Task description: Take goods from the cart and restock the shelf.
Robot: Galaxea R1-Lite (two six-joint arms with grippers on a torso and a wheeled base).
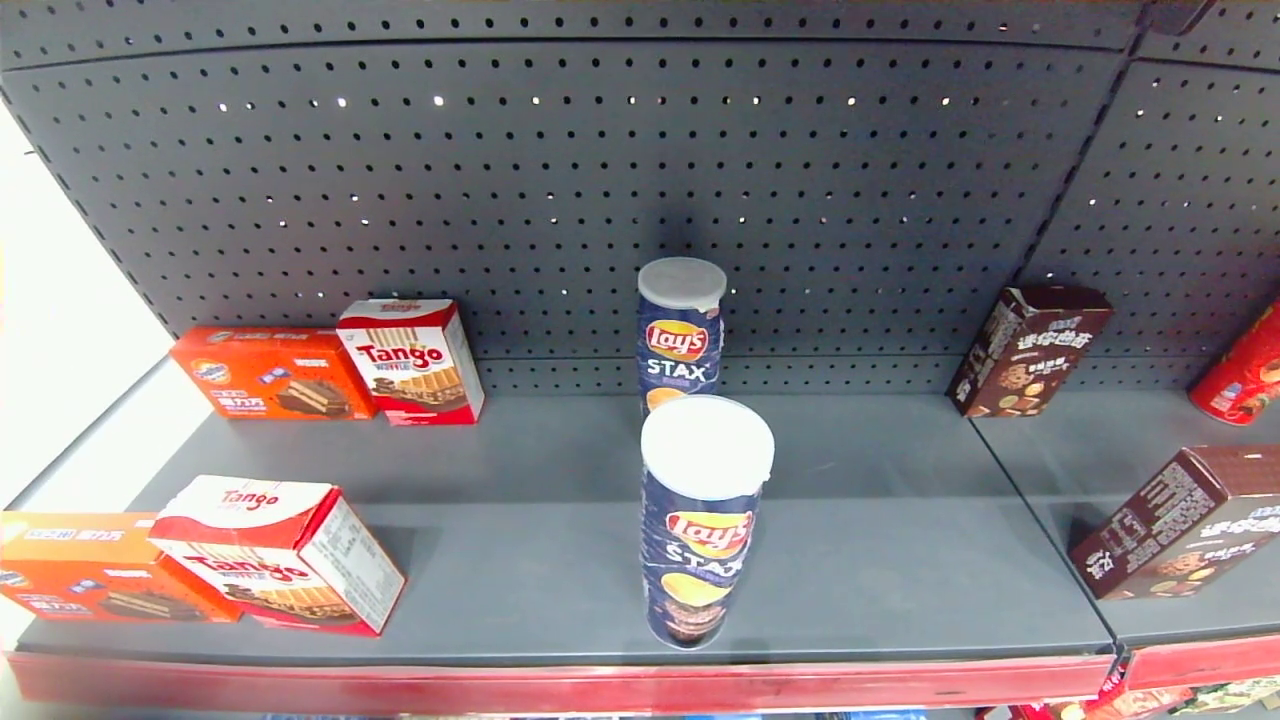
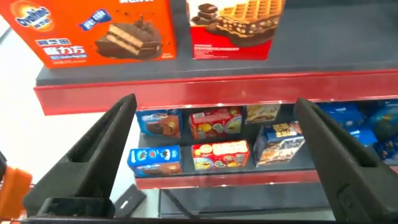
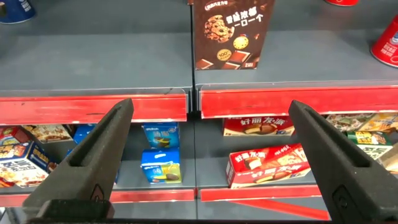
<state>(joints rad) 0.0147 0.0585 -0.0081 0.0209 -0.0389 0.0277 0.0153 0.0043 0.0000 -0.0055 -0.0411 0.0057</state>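
Hanging low before the dark grey metal shelf, the left gripper and the right gripper each hold their black fingers wide apart with nothing between them (free, I judge, for a fresh item from the cart). Just behind the shelf's red front strip stands the near row. It has an orange cake box just beside a red-and-white wafer box at the left, a tall dark blue chip can with a white lid upright in the middle, and a brown cookie box in the bay to the right. Farther back each kind repeats in line with its twin, labels outward, so every product keeps its own lane: a second orange cake box right beside a second wafer box, a second chip can directly behind the first, a second brown cookie box, and a red can at the far right. Behind all rises the grey perforated back panel.
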